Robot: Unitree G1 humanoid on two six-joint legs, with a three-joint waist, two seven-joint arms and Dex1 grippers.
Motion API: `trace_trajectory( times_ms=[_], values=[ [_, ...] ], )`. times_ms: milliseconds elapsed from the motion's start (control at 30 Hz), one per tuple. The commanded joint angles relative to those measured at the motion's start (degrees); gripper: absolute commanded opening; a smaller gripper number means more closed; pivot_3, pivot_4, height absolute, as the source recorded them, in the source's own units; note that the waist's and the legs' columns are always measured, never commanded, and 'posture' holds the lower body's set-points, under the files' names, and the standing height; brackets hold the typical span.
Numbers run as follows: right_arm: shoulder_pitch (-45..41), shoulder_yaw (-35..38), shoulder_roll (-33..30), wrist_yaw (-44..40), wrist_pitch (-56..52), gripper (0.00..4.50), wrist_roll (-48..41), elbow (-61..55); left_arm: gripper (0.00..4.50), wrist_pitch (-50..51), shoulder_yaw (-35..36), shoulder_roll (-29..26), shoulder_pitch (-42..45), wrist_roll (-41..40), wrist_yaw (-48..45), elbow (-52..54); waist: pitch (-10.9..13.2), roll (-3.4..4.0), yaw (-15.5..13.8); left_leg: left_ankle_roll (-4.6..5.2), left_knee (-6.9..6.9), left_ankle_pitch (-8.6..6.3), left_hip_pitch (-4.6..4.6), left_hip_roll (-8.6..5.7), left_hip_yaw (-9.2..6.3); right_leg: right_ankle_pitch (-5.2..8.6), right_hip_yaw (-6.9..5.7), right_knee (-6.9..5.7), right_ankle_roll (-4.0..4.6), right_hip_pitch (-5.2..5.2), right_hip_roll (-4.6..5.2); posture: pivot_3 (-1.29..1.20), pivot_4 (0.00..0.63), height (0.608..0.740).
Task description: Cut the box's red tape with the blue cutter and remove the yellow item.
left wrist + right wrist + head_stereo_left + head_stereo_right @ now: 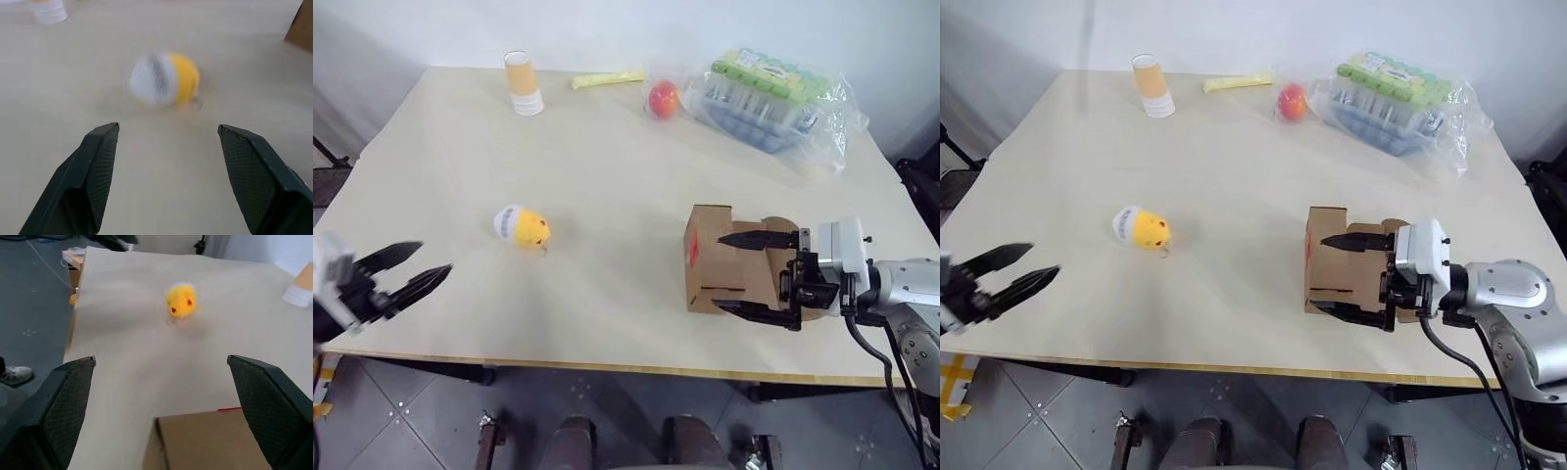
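The brown box lies near the table's front right, its red tape on the end face turned toward the middle. My right gripper stands open, one finger over the box and one in front of it, with a gap only at the left side in the right wrist view. The yellow item, round with a white half, sits on the table left of centre. Over the table's front left corner, my left gripper is open and empty, pointing at the yellow item. The blue cutter is out of view.
At the table's back stand an orange-and-white cup, a pale yellow strip, a red-orange fruit and a clear bag of green-capped tubes. The table's front edge runs just below both grippers.
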State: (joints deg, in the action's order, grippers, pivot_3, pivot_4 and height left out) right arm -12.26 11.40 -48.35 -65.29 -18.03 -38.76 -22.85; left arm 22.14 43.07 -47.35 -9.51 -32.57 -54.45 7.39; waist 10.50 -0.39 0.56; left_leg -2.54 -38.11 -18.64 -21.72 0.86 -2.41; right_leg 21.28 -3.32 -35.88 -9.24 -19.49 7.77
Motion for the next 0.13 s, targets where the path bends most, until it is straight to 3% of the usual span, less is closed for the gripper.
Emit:
trace_trajectory(
  times_ms=[33, 133],
  values=[
    [4.5, 4.8, -1.2, 0.4, 2.4, 4.50, 2.5, 0.3, 3.44, -4.1, 5.6, 1.7, -4.7, 2.8, 1.8, -2.5, 0.0, 0.00, -0.4, 0.00, 0.02, 0.00, 0.01, 0.00, 0.00, 0.00, 0.00, 0.01, 0.00, 0.00, 0.00, 0.00, 0.150, 0.740],
    [9.4, 7.9, -1.2, -0.5, 6.8, 4.50, 5.9, 2.4, 3.44, -5.0, 5.8, 4.0, -3.3, 3.4, 7.1, -4.9, 0.0, -0.02, -1.2, 0.04, 0.05, -0.02, 0.02, -0.05, 0.01, 0.00, -0.01, 0.07, 0.00, 0.06, 0.05, 0.00, 0.150, 0.740]
  ],
)
